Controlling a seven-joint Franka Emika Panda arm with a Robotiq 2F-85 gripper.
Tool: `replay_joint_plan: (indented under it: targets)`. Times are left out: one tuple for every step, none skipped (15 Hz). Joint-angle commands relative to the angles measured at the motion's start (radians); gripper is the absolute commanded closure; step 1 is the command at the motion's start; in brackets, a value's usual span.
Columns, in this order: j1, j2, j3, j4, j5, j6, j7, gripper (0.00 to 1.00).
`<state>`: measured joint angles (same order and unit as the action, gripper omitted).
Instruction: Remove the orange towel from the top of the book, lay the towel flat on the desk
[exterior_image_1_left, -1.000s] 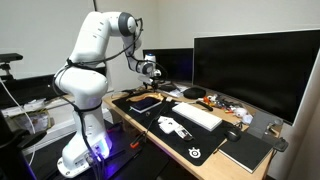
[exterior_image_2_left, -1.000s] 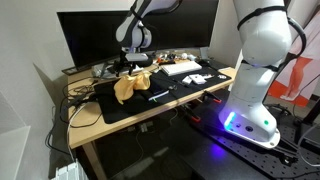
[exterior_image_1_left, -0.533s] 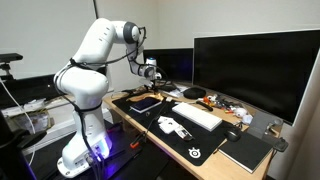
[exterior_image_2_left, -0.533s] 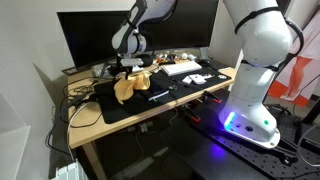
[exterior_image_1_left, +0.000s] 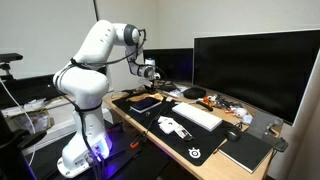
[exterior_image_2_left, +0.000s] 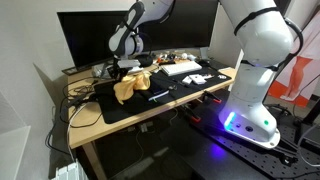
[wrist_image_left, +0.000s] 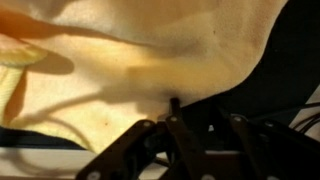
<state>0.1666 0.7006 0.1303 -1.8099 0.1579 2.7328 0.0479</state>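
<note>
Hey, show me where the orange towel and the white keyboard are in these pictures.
orange towel (exterior_image_2_left: 128, 86), an exterior view, middle of the crumpled cloth.
white keyboard (exterior_image_1_left: 197, 116), an exterior view, centre of its keys.

Your light wooden desk (exterior_image_2_left: 85, 118) stands by a plain white wall (exterior_image_1_left: 40, 30), with a large dark monitor (exterior_image_1_left: 255, 70) along its back edge and dark floor (exterior_image_2_left: 185, 162) beneath.
</note>
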Motion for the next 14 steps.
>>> replay_joint_plan:
  targets:
    - [0.016,-0.034,-0.013,-0.019,-0.035,-0.048,0.025,0.95]
    - [0.013,-0.043,-0.008,-0.031,-0.039,-0.052,0.018,0.99]
    - [0.011,-0.052,-0.005,-0.042,-0.045,-0.054,0.014,1.0]
    - [0.013,-0.064,-0.006,-0.058,-0.053,-0.051,0.011,1.0]
    - [0.012,-0.074,-0.002,-0.072,-0.057,-0.045,0.006,1.0]
    - [0.007,-0.087,0.006,-0.087,-0.057,-0.038,-0.002,1.0]
    - [0.004,-0.096,0.014,-0.098,-0.053,-0.031,-0.009,1.0]
    - [0.001,-0.107,0.023,-0.109,-0.049,-0.023,-0.015,1.0]
    - [0.0,-0.116,0.033,-0.117,-0.045,-0.017,-0.019,1.0]
    - [0.007,-0.121,0.035,-0.117,-0.048,-0.012,-0.015,1.0]
    - [0.012,-0.125,0.037,-0.117,-0.051,-0.009,-0.013,1.0]
    - [0.022,-0.123,0.035,-0.109,-0.057,-0.008,-0.009,1.0]
    - [0.03,-0.121,0.03,-0.102,-0.064,-0.008,-0.005,1.0]
    - [0.038,-0.114,0.024,-0.091,-0.071,-0.006,-0.002,1.0]
